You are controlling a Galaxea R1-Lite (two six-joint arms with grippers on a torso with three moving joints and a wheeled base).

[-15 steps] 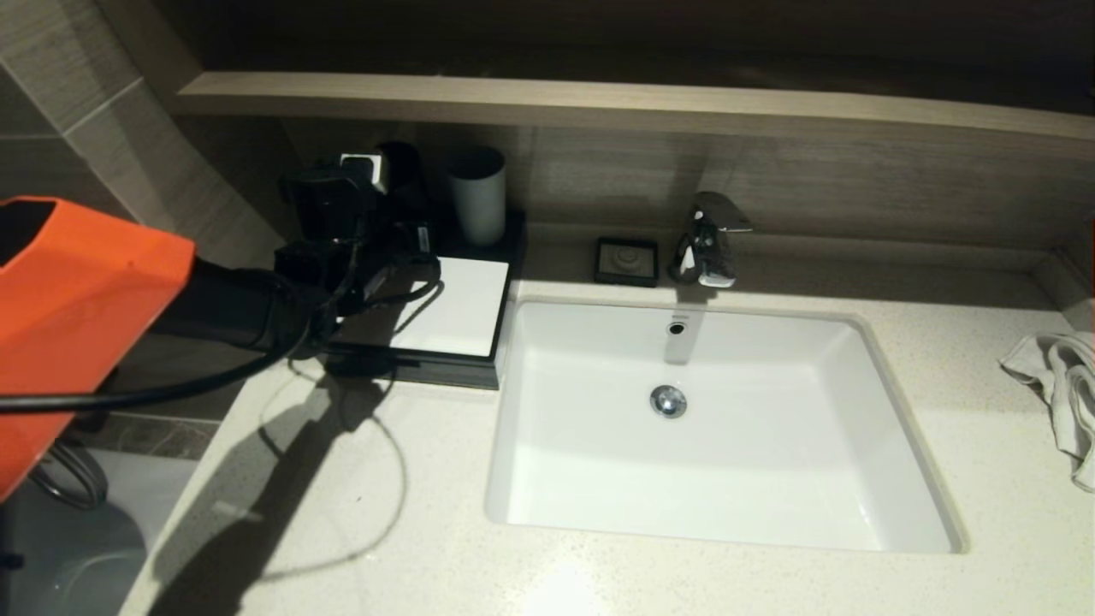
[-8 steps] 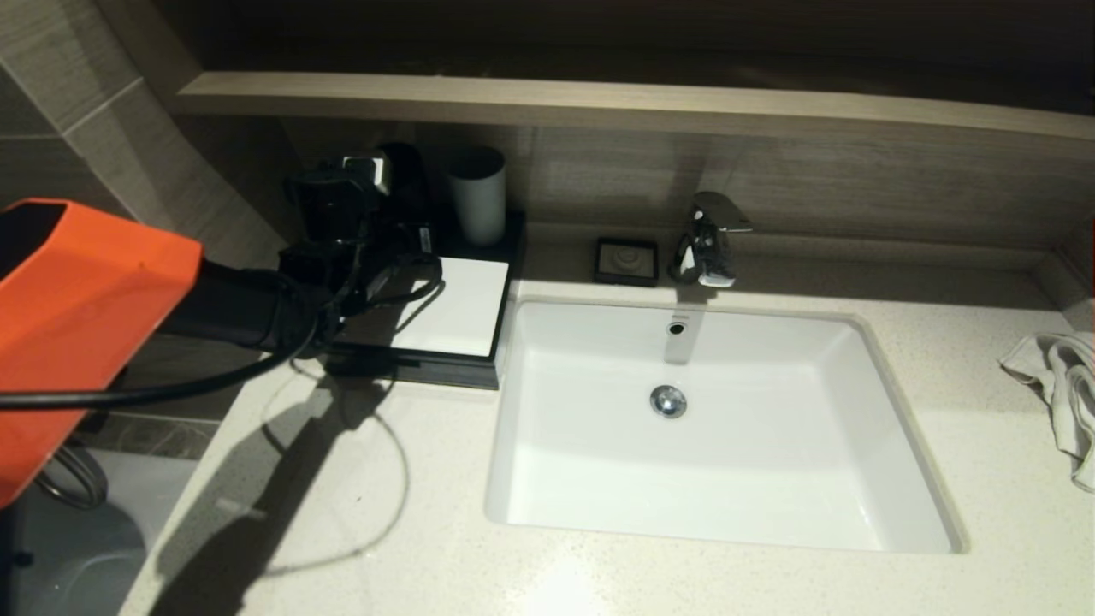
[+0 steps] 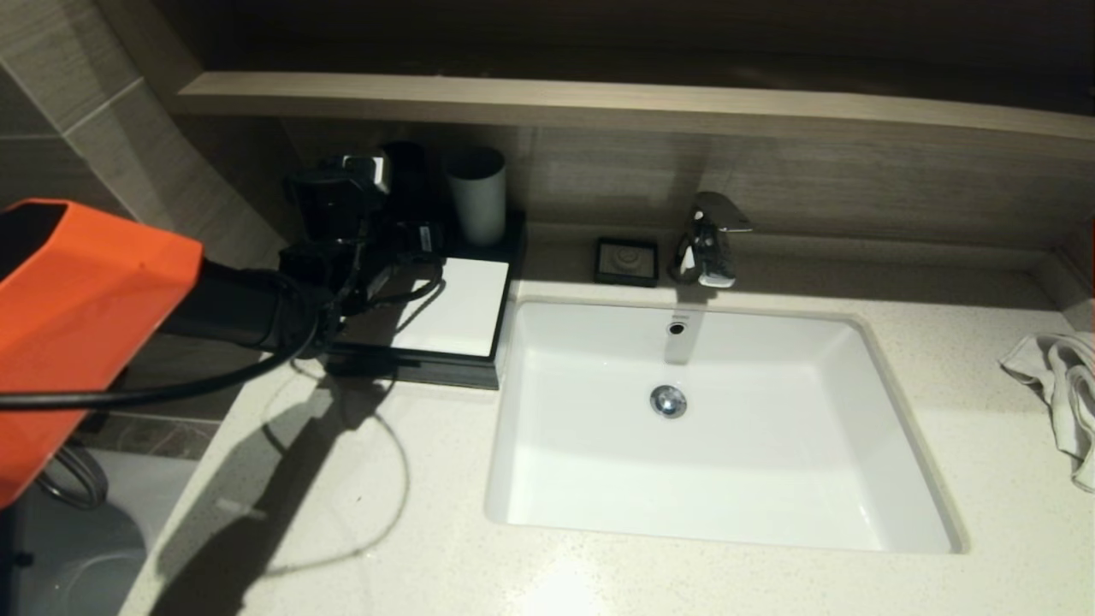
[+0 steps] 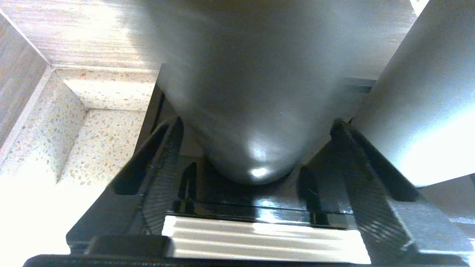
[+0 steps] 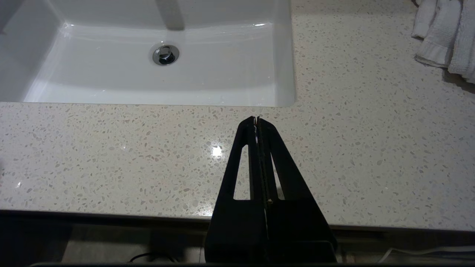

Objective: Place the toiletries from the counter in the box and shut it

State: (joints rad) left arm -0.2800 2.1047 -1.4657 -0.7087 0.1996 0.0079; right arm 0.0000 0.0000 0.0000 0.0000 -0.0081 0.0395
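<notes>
The box (image 3: pixel 458 304), black with a white top panel, stands left of the sink on the counter (image 3: pixel 385 513). My left gripper (image 3: pixel 395 198) reaches over the box's back part, where a black cup (image 3: pixel 404 167) stands. In the left wrist view that gripper (image 4: pixel 256 126) is open, its fingers (image 4: pixel 163 167) on either side of the black cup (image 4: pixel 245 92) with a small gap. My right gripper (image 5: pixel 256 119) is shut and empty above the counter's front edge. The toiletries are out of view.
A grey cup (image 3: pixel 477 192) stands right beside the black one on the box. Behind the white sink (image 3: pixel 710 428) are a small black soap dish (image 3: pixel 627 259) and a chrome tap (image 3: pixel 708 239). A crumpled white towel (image 3: pixel 1056 385) lies far right. The wall and shelf are close behind.
My left gripper has opened wider at the black cup. Nothing else in the head view has moved.
</notes>
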